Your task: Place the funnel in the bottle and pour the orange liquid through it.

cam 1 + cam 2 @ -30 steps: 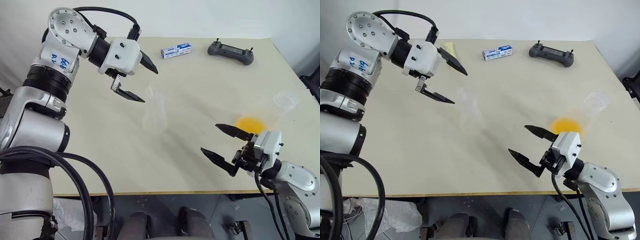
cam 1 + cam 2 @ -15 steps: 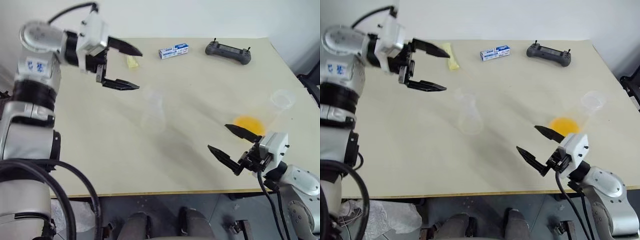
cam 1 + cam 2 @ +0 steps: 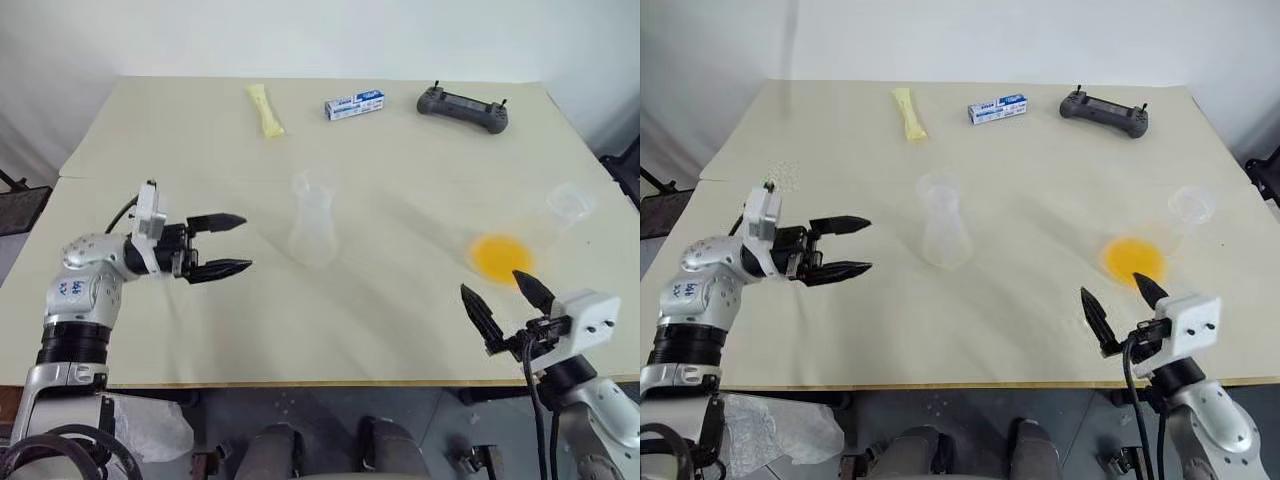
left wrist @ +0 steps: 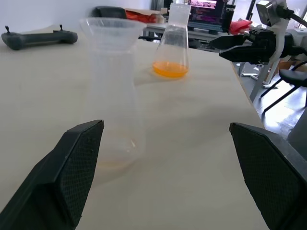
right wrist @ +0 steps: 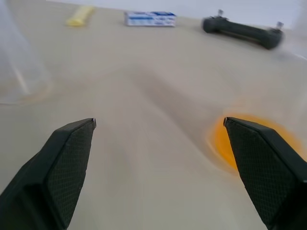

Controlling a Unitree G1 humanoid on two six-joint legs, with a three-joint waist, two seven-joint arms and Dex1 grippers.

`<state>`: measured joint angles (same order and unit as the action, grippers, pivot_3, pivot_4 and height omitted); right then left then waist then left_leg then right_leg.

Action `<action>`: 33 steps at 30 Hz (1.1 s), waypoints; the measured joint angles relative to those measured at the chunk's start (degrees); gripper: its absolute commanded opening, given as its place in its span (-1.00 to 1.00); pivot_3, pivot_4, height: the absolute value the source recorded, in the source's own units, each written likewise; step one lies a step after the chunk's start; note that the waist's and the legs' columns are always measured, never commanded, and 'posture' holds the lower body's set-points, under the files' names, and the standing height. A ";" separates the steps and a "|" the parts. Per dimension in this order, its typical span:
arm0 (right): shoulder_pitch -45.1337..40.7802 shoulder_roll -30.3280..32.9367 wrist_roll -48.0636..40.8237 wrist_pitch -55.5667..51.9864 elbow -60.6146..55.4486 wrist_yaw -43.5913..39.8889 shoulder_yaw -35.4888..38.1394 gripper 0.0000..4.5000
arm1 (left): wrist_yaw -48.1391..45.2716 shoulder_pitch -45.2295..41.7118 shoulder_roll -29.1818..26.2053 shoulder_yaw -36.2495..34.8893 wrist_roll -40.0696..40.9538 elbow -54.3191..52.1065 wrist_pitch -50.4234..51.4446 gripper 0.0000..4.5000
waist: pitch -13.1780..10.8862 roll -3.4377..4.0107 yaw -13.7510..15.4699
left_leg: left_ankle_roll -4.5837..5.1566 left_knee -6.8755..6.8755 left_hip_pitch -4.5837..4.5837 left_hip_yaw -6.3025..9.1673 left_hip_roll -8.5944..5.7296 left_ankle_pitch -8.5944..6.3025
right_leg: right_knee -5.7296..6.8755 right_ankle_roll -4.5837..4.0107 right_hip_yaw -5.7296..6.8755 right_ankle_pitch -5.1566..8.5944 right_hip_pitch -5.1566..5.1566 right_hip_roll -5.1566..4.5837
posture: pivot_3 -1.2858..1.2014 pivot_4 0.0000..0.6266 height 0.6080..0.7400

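Both tools gape; bottle stands upright, funnel in its neck.

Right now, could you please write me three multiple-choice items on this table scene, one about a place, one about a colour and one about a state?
1. Where does the funnel sit?
A. In the neck of the bottle
B. Beside the black controller
C. In the right gripper

2. What colour is the liquid in the flask with the broad base?
A. Blue
B. Orange
C. Green

3. How are the left gripper and right gripper?
A. Both shut on flasks
B. Left open, right shut
C. Both open and empty

Answers: 1 A, the left wrist view shows the wide cone rim atop the bottle's neck. 2 B, an orange layer shows through the clear base. 3 C, each pair of black fingers stands apart with nothing between.
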<state>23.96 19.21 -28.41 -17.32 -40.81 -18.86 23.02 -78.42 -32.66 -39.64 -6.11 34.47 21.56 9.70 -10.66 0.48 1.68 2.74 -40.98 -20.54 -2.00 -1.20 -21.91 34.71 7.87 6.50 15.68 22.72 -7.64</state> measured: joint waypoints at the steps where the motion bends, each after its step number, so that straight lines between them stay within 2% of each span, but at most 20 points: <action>1: 1.48 -0.59 -0.01 -0.29 -1.16 1.04 0.53 1.00 | -0.01 0.06 0.68 -0.56 0.08 -0.01 0.13 0.98 | 0.01 0.01 -0.10 | -0.01 0.02 0.04 -0.04 0.00 -0.01 | 0.02 0.00 -0.03 0.00 0.00 0.01 | 0.03 -0.52 1.00; 6: 2.96 -1.67 -0.31 -1.47 -4.17 4.78 3.54 1.00 | -1.23 -0.01 2.82 -0.71 -0.98 1.82 -2.21 0.98 | 0.02 0.02 -0.44 | 0.00 0.10 0.20 -0.24 0.02 -0.02 | 0.02 0.00 -0.19 0.00 0.00 0.07 | 0.03 -0.52 1.00; 12: -8.91 3.66 -3.27 -6.81 0.48 7.98 8.05 1.00 | -1.21 0.00 4.90 -0.66 -1.62 1.87 -3.23 0.98 | 0.02 0.04 -0.55 | 0.00 0.12 0.21 -0.30 0.05 -0.02 | 0.02 -0.03 -0.25 0.01 0.04 0.08 | 0.03 -0.52 1.00; 22: -21.30 11.30 -6.37 -9.03 16.09 2.75 9.12 1.00 | 0.44 1.56 5.47 -0.78 -2.87 -0.36 -3.96 0.98 | 0.02 0.04 -0.46 | 0.11 0.09 0.19 -0.34 0.02 -0.07 | 0.01 -0.03 -0.29 0.01 0.02 0.02 | 0.03 -0.52 1.00; 33: -29.82 13.24 -4.44 -8.44 25.03 -0.51 7.77 1.00 | 2.70 4.00 5.99 -0.80 -3.13 -3.48 -4.14 0.98 | 0.01 0.06 -0.50 | 0.11 0.07 0.18 -0.34 0.04 -0.07 | -0.01 -0.02 -0.28 0.01 0.03 0.00 | 0.03 -0.52 1.00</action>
<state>-5.86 32.45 -32.85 -25.76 -15.78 -19.37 30.79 -75.72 -28.66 -33.66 -6.92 31.34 18.09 5.55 -10.65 0.54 1.18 2.86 -40.90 -20.36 -2.34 -1.16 -21.98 34.70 7.85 6.22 15.69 22.75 -7.63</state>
